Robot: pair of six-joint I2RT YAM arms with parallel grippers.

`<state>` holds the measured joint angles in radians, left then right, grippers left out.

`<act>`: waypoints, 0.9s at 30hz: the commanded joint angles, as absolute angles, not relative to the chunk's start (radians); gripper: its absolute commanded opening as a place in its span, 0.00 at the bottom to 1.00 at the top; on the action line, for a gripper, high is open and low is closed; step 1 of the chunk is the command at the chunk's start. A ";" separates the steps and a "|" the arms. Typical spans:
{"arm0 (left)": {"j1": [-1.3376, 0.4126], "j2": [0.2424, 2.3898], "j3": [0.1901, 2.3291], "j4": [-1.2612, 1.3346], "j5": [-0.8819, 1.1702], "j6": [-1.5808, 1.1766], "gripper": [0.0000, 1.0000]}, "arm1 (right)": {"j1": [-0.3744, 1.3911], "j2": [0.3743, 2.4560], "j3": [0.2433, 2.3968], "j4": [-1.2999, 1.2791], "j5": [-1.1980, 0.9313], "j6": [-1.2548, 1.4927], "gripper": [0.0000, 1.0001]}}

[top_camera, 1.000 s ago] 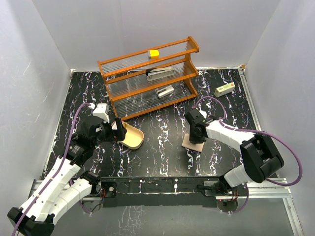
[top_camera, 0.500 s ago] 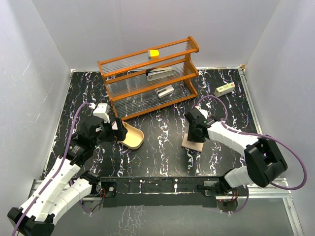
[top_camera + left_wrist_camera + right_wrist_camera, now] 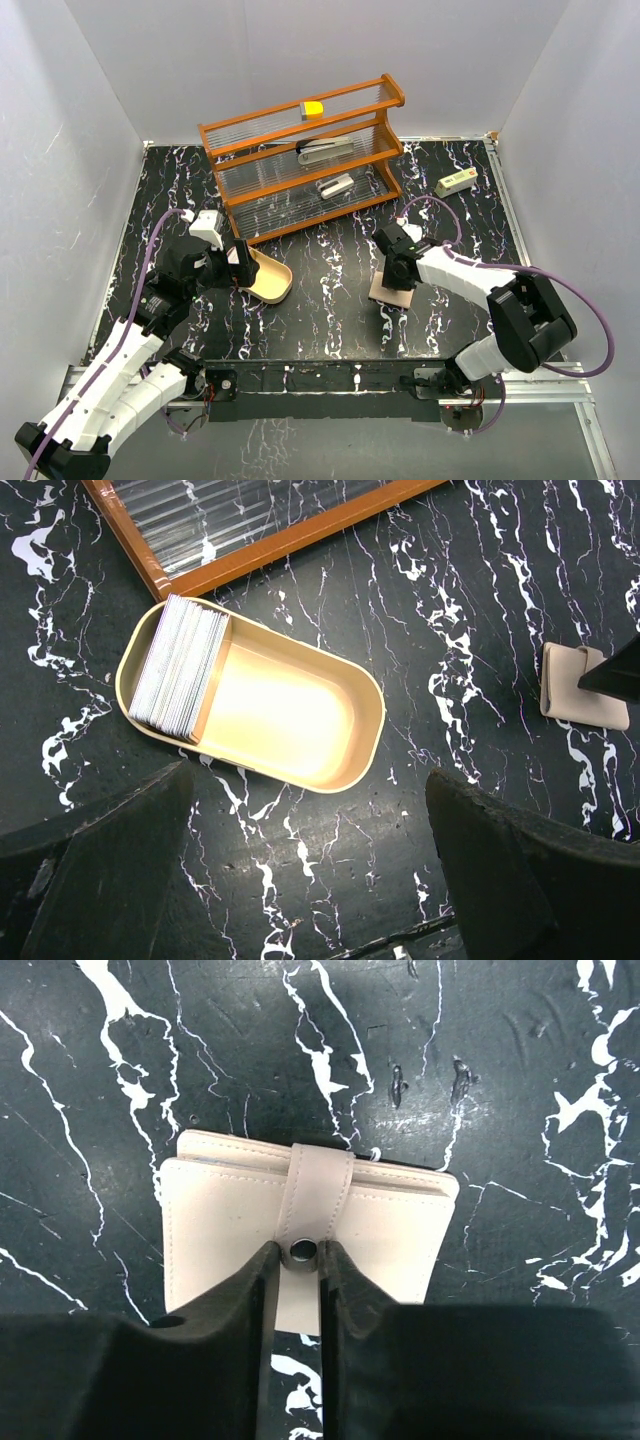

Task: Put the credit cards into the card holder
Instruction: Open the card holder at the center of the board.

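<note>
The cards point(image 3: 180, 667) stand on edge as a tight stack at one end of the oval tan tray point(image 3: 372, 730), the end nearest the corner of the wooden rack point(image 3: 300, 535). The remaining part of the tray's floor is bare. The tray lies flat on the black marbled table point(image 3: 330, 300), on its left half, just in front of the rack and close to it without touching.

The left tool point(image 3: 308, 780) hangs above the tray with its fingers point(image 3: 120, 860) spread wide, one on each side of the view, touching nothing.

Well to the right, a small cream folding wallet point(image 3: 225, 1235) lies closed on the table, its strap point(image 3: 320, 1185) wrapped over the top and fastened by a metal snap point(image 3: 300, 1250). The right tool point(image 3: 299, 1252) is down on the wallet, its fingers point(image 3: 255, 1290) drawn almost together with only a narrow gap, and the snap sits in that gap. I cannot tell whether they actually pinch the strap or only rest against it.

On the rack's shelves lie two grey staplers point(image 3: 325, 150) point(image 3: 337, 186), and a yellow object point(image 3: 313, 109) sits on the top shelf. A small white box point(image 3: 455, 182) lies near the far right corner of the table.
</note>
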<state>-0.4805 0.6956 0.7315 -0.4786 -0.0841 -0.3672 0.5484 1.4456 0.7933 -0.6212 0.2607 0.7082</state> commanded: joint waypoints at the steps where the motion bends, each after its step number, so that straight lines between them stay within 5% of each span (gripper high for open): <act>1: -0.477 0.689 0.742 -0.472 -0.059 -0.360 0.98 | 0.552 1.466 0.770 -0.576 0.304 0.720 0.12; 5: -0.477 0.727 0.747 -0.460 -0.002 -0.351 0.95 | 0.554 1.435 0.770 -0.574 0.296 0.724 0.00; 27: -0.482 0.901 0.736 -0.316 0.324 -0.494 0.78 | 0.554 1.067 0.756 -0.411 -0.137 0.929 0.00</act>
<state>-0.4808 0.8921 0.7395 -0.3588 0.2554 -0.4702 0.5499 1.1301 0.7307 -0.5030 -0.0525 0.8700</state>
